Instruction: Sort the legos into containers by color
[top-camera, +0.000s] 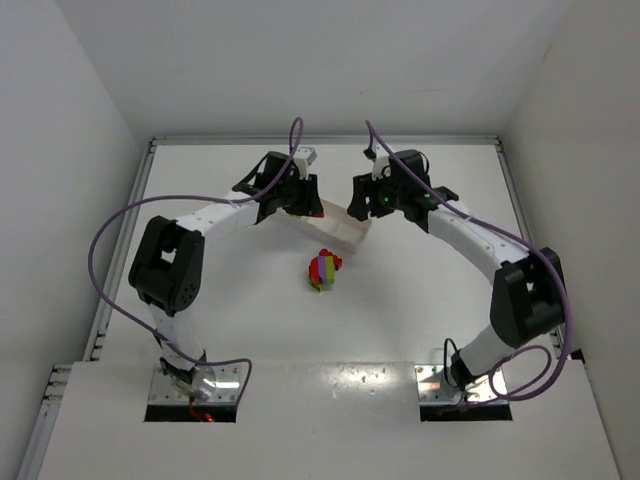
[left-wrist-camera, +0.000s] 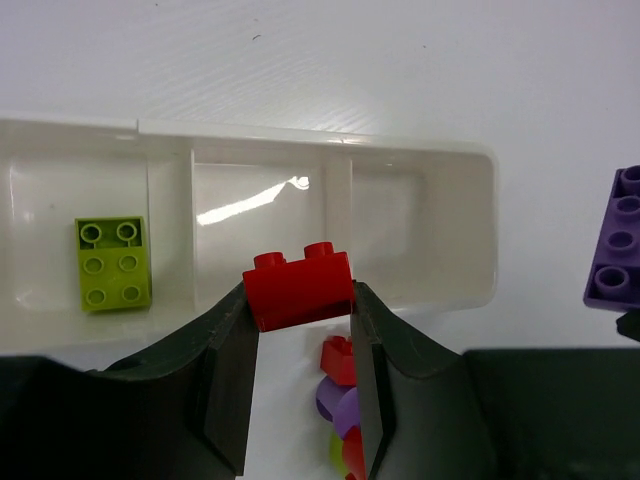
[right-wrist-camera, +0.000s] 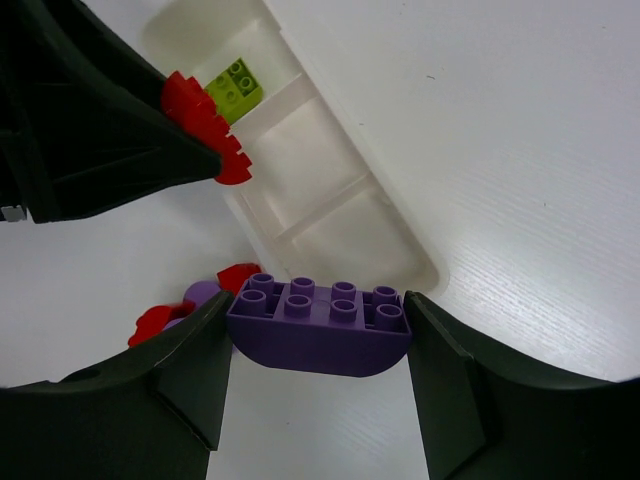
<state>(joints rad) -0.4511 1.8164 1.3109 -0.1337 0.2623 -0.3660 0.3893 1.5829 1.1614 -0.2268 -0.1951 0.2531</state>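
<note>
We see a green brick (left-wrist-camera: 112, 262) at the left end of the tray (left-wrist-camera: 300, 133), whose long axis runs across the frame. At centre our left claw (left-wrist-camera: 300, 305) is clamped on a red brick (left-wrist-camera: 300, 285), the empty middle compartment (left-wrist-camera: 270, 240) just up-frame. At right, our right claw (right-wrist-camera: 318, 335) grips a purple brick (right-wrist-camera: 318, 318) beside the tray's end

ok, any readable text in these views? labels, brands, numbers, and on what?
None readable in any view.
tray: plain white, no label or mark.
red brick in the left gripper: studs show no lettering.
purple brick in the right gripper: stud tops blank at this resolution.
yellow-green brick in the tray: nothing legible on its studs.
Top view: everything is too small to show any text.
</note>
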